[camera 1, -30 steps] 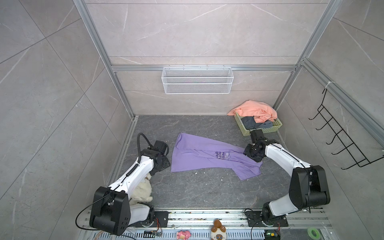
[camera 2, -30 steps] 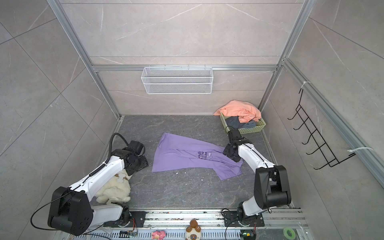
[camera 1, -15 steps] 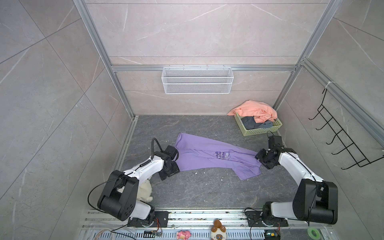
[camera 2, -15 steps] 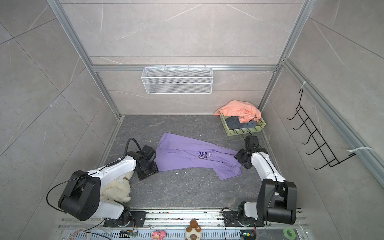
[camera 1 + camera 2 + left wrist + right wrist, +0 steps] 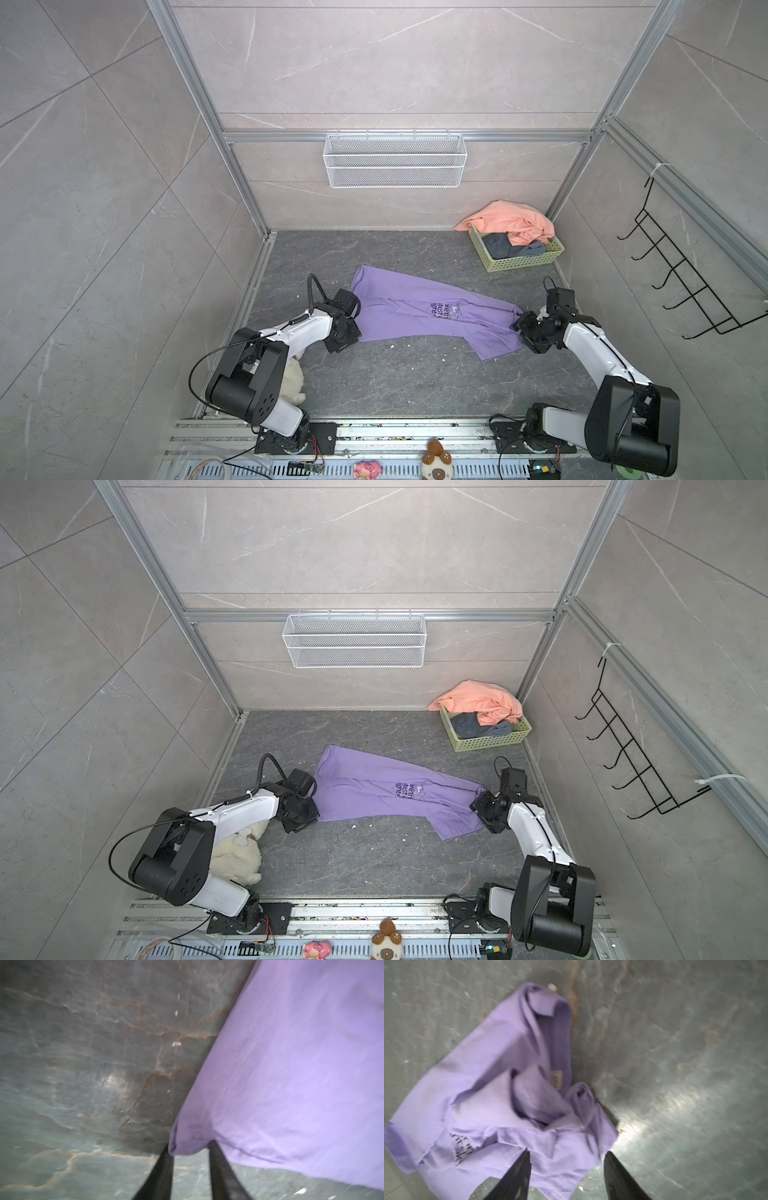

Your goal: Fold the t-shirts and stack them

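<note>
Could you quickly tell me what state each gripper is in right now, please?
Left gripper: open at the lilac t-shirt's corner.
Right gripper: open over it, holding nothing.

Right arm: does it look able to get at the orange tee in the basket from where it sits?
Probably yes. The orange t-shirt lies uncovered on top of the green basket, just beyond the right gripper on its own side, with only bare floor between them.

place: robot test cell | evidence: aluminium frame (image 5: 291,136), tiled panels (image 5: 395,62), wire basket (image 5: 395,166)
</note>
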`<state>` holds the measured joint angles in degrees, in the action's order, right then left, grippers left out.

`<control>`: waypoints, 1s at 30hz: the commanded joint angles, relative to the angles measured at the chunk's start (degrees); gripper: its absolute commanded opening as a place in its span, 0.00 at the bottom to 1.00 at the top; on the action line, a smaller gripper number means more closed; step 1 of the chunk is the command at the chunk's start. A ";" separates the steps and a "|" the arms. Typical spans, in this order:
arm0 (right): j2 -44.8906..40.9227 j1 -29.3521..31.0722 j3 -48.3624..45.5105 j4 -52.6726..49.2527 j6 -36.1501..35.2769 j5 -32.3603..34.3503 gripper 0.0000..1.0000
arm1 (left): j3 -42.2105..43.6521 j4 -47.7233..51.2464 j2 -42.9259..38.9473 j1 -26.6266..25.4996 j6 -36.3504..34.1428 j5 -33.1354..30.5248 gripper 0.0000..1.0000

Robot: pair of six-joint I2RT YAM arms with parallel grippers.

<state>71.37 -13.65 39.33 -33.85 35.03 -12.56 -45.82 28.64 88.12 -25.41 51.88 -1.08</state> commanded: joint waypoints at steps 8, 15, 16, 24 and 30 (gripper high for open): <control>-11.55 -0.36 -7.68 -3.54 2.96 2.15 0.57 | -2.03 -1.77 4.12 0.18 -0.20 1.08 0.07; -4.65 -0.26 -7.75 6.18 1.78 -1.34 0.56 | -1.39 -1.13 3.30 0.18 2.02 0.38 0.00; -3.45 -0.24 -7.13 6.81 1.80 -1.16 0.56 | -1.37 -1.13 2.75 0.27 2.01 0.38 0.00; 3.26 0.84 -3.45 15.04 5.22 -4.35 0.40 | -1.90 1.37 -6.88 1.04 2.99 -2.22 0.00; 6.95 5.62 4.13 14.13 4.48 -1.49 0.26 | -1.20 3.62 -13.52 2.19 2.95 -5.55 0.00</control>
<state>76.44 -9.89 38.92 -20.95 40.07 -15.27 -47.33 29.23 77.23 -23.99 54.04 -3.51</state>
